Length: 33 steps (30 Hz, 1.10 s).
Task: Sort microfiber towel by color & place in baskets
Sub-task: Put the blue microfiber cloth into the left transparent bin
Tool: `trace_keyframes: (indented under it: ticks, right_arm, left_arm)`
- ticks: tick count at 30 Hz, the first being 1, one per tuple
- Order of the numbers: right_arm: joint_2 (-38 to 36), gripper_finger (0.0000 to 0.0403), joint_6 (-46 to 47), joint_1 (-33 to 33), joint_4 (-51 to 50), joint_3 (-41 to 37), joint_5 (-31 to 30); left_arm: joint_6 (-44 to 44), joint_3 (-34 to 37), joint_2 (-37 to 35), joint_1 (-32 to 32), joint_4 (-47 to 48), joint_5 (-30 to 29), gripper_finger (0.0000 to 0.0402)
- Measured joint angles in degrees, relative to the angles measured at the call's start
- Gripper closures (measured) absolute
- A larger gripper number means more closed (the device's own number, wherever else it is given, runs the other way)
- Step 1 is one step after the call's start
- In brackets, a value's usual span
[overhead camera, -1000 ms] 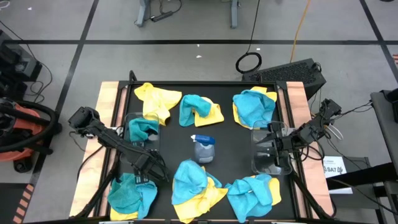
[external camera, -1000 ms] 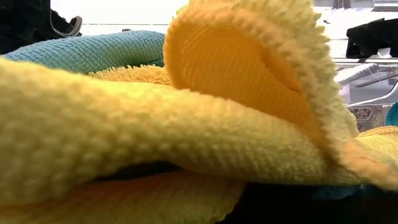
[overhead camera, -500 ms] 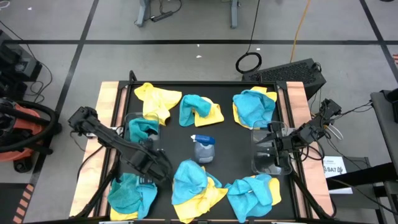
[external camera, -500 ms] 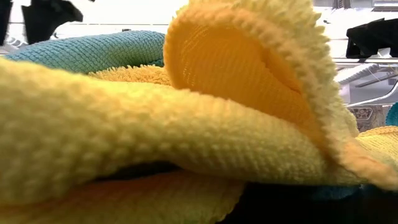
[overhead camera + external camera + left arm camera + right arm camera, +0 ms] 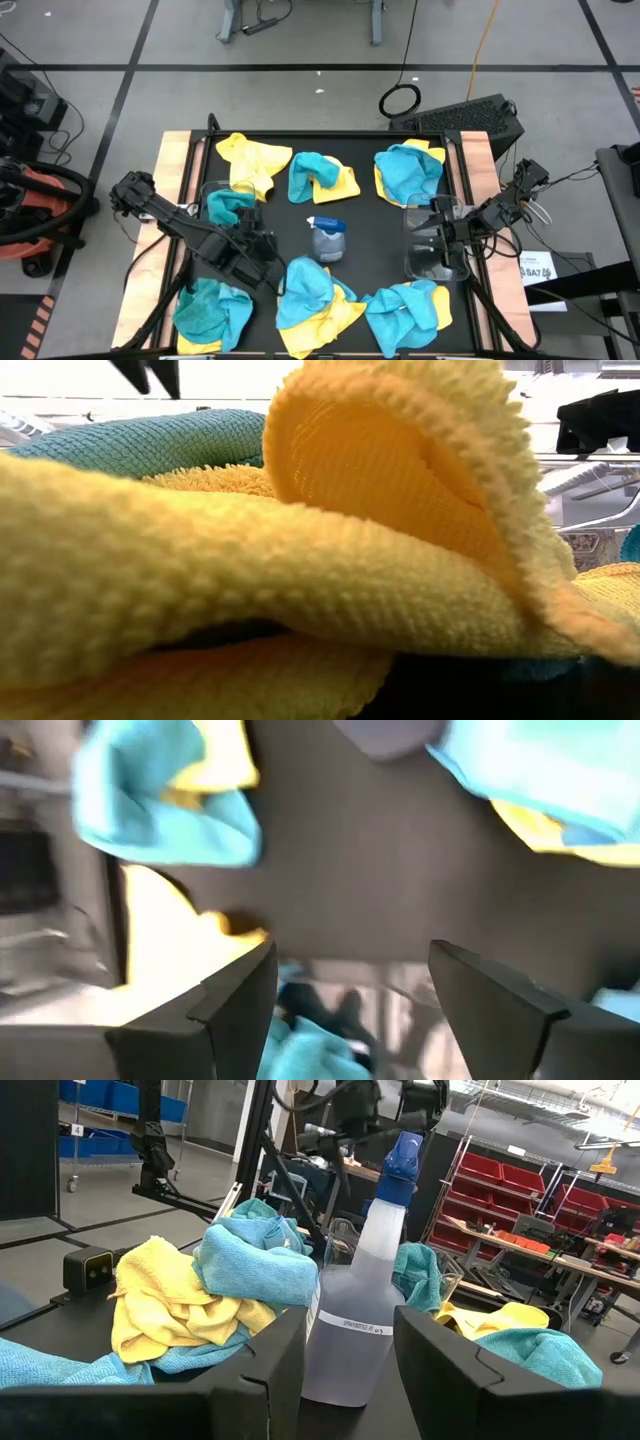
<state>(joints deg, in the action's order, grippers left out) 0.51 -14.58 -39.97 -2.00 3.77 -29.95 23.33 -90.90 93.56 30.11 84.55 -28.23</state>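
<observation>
My left gripper point(image 5: 262, 262), fingers wide and empty, hangs just left of the bottle point(image 5: 327, 240). Towels point(image 5: 312, 290) lie around the bottle: soft, light; I'd pinch a raised fold. Right gripper point(image 5: 432, 240) waits half-open.

The spray bottle point(image 5: 352, 1330) carries a small white label, its print starting "SPRAY". The white sheet at the right reads "SA7".
</observation>
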Motion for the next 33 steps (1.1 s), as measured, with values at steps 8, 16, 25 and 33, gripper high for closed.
trace_keyframes:
  ticks: [8, 16, 25, 33]
  right_arm:
    - [-0.02, 0.0257, -0.01, 0.00, -0.02, 0.00, 0.02]
    - [-0.02, 0.0257, -0.01, 0.00, 0.00, 0.00, 0.02]
    - [-0.01, 0.0257, 0.00, 0.00, 0.00, 0.00, 0.02]
    - [-0.01, 0.0257, -0.01, 0.00, -0.01, 0.00, 0.00]
  left_arm:
    - [-5.05, -2.31, -2.17, -3.37, -1.32, -6.22, 0.0134]
    - [-11.68, -2.31, -8.03, -7.94, -8.36, -10.53, 0.0134]
    - [-24.55, -2.31, -11.80, -17.28, -22.16, -8.13, 0.0134]
    - [-31.32, -0.70, -10.22, -30.12, -29.50, 3.49, 0.0134]
